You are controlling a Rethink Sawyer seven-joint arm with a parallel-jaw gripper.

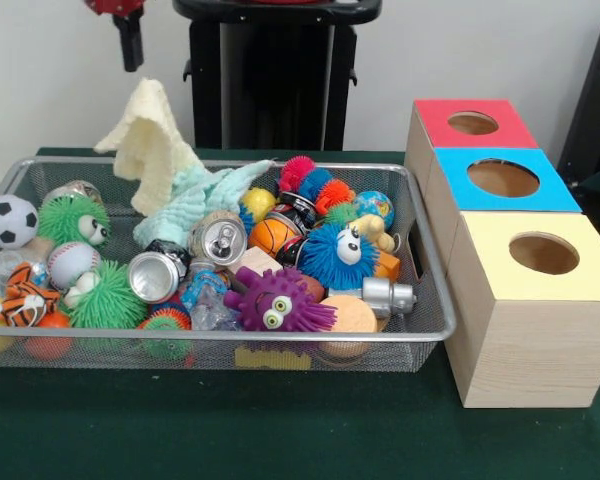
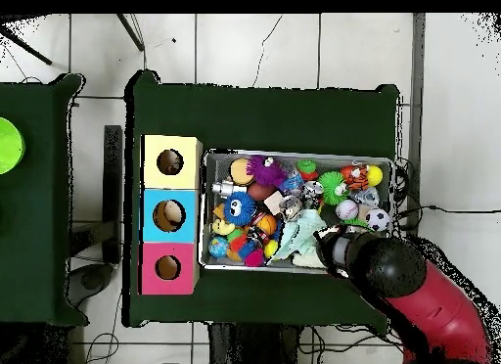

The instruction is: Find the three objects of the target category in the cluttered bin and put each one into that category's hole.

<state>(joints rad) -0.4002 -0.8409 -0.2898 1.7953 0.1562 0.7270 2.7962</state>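
Nothing looks sorted yet: the silver wire-mesh bin (image 1: 420, 262) at frame centre-left remains full of toys. The black claw (image 1: 129, 40), upper left, hangs above; it is empty, though whether it is open or closed I cannot tell.

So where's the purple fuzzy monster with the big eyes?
In the front view, the purple monster sits at the front of the wire bin, just right of the middle, below the blue fuzzy monster and right of the silver can.
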